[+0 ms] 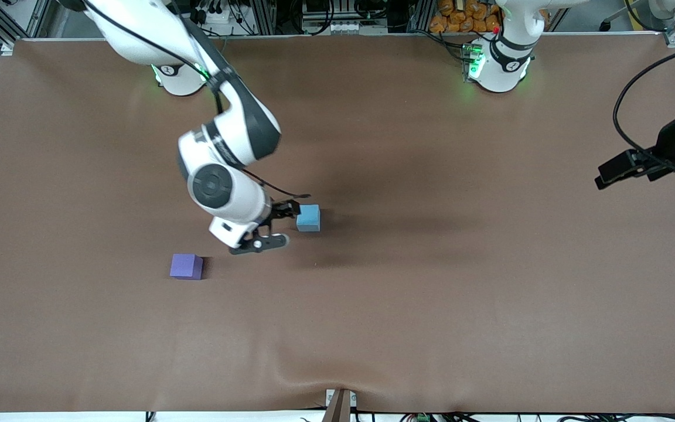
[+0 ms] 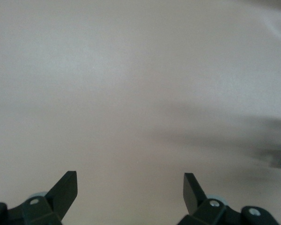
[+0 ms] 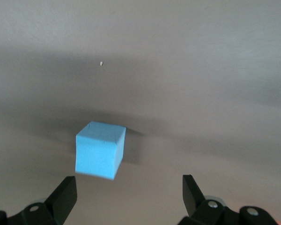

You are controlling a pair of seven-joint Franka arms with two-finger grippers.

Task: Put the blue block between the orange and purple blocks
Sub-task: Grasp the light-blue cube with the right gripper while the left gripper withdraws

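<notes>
Purple block point(image 1: 186, 266) near blue block point(image 1: 308, 218).

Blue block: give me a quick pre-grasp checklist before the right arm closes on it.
1. Right end effector open: ok.
2. Blue block free on the table: ok.
3. Block centred between the fingers: not ok, it sits toward one finger and ahead of the tips.
4. Purple block in view: ok.
5. Orange block in view: ok, but only a sliver of it shows.
6. Left end effector open, waiting at its end of the table: ok.
</notes>
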